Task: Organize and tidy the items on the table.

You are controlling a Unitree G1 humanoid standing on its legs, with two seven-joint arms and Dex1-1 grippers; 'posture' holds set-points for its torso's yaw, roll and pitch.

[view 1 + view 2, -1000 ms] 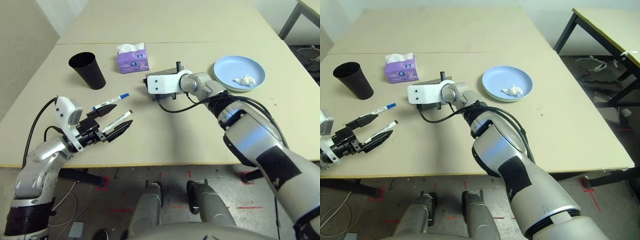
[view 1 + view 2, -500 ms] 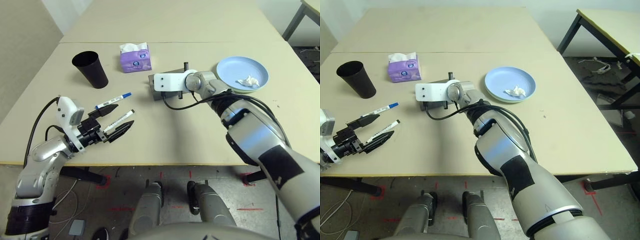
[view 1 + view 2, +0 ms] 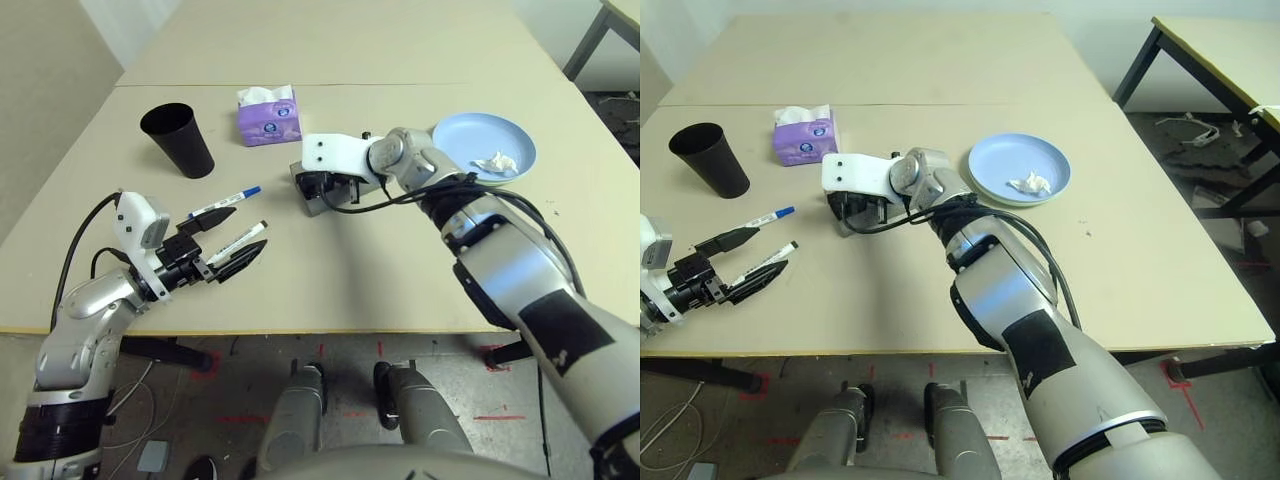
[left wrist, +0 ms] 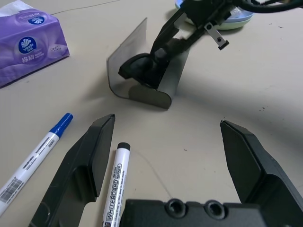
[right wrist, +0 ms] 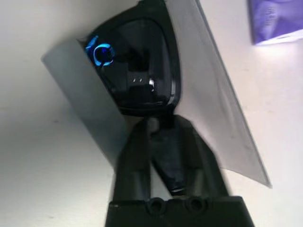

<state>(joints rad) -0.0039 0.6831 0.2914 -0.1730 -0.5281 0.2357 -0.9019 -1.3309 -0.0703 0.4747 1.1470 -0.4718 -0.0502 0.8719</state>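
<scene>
Sunglasses (image 5: 142, 71) are gripped narrowly by the right pincer (image 5: 163, 142) inside the open case (image 4: 142, 90); the left pincer (image 4: 165, 156) is held wide open, empty, beside two markers (image 4: 115, 187).

"WHITEBOARD" on black-capped marker (image 4: 115, 191)

Even, bright overhead light in both eye views; soft short shadows under the black cup (image 3: 178, 140) and right arm on the desk (image 3: 330, 270). Slight wide-angle bowing at edges. Left wrist view sharp. Right wrist view soft, blurred, blue glare spot on the sunglasses (image 5: 142, 71) lens.
</scene>
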